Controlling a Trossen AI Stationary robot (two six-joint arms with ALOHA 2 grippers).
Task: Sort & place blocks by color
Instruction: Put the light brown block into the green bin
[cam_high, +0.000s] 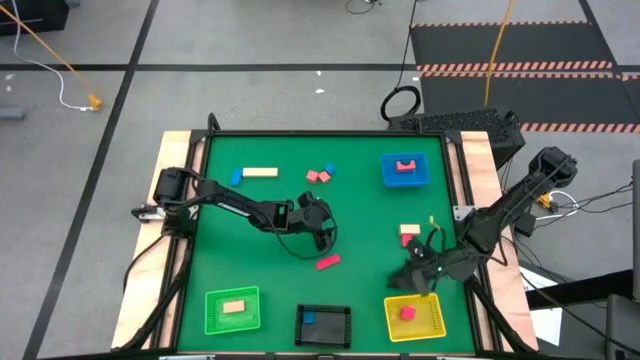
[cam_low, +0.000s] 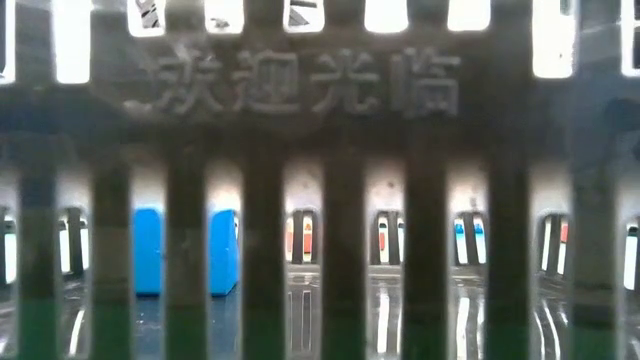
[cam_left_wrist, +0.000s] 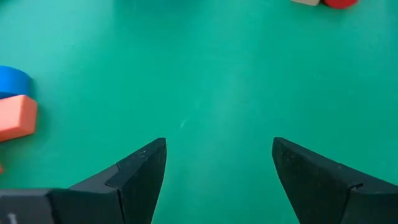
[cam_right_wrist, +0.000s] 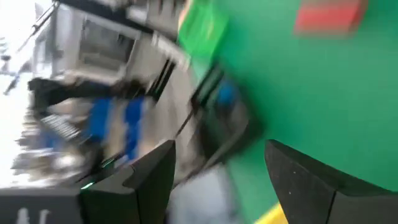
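Desk (cam_high: 370, 215) surface is green felt, standing on grey floor. Yellow tray (cam_high: 434, 322), the reference landmark, holds one red block (cam_high: 408, 313); right gripper (cam_high: 420, 278) hangs just above its rim, fingers spread (release judged complete). Left gripper (cam_high: 318, 222), spread and empty, sits well away toward centre, near a loose red block (cam_high: 327, 262); the red one beside the wooden block at right is probably next.

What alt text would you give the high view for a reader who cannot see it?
Overhead view of a green table with small red, blue and wooden blocks scattered on it. The open left gripper hovers near a red block; the open right gripper sits just above the yellow tray, which holds a red cube.
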